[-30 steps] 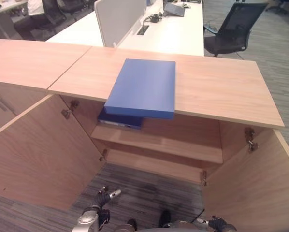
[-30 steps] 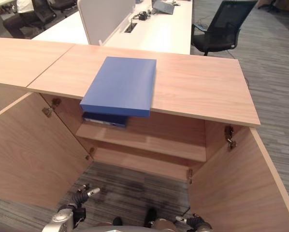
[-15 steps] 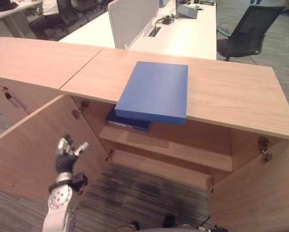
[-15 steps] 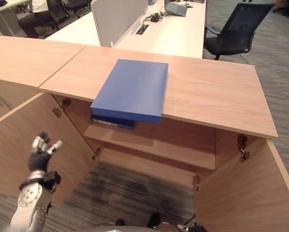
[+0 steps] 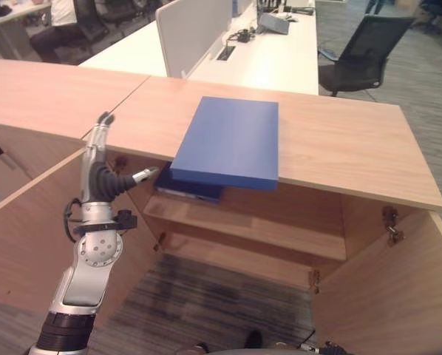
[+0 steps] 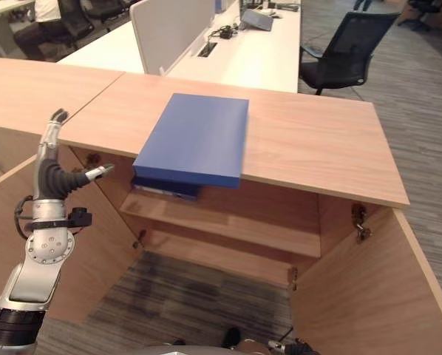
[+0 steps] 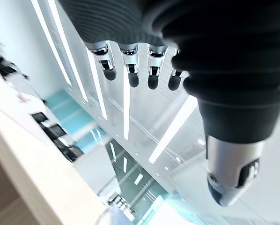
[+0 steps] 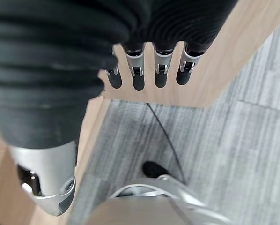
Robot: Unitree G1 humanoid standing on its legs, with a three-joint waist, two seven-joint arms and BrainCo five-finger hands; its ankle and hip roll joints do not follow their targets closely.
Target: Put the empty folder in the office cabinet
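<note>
A blue folder [image 5: 228, 140] lies flat on the wooden cabinet top [image 5: 339, 148], its near end overhanging the front edge. Under it, a second darker blue folder [image 5: 190, 192] rests on the upper shelf [image 5: 265, 233] inside the open cabinet. My left hand [image 5: 103, 180] is raised left of the folder, level with the cabinet's front edge, open, fingers straight up and thumb [image 5: 145, 176] pointing toward the folder without touching it. In the left wrist view its fingers [image 7: 130, 70] are straight against the ceiling. My right hand [image 8: 140, 75] hangs low over the floor, open and holding nothing.
Both cabinet doors stand open: the left door [image 5: 29, 237] behind my left arm, the right door [image 5: 398, 296] at lower right. Behind the cabinet are a white desk [image 5: 273, 59] with a divider, a black office chair [image 5: 361, 44] and a seated person [image 5: 58, 18].
My left arm has risen from low near the floor to the height of the cabinet top, left of the folder. The camera has shifted; the folders have not moved.
</note>
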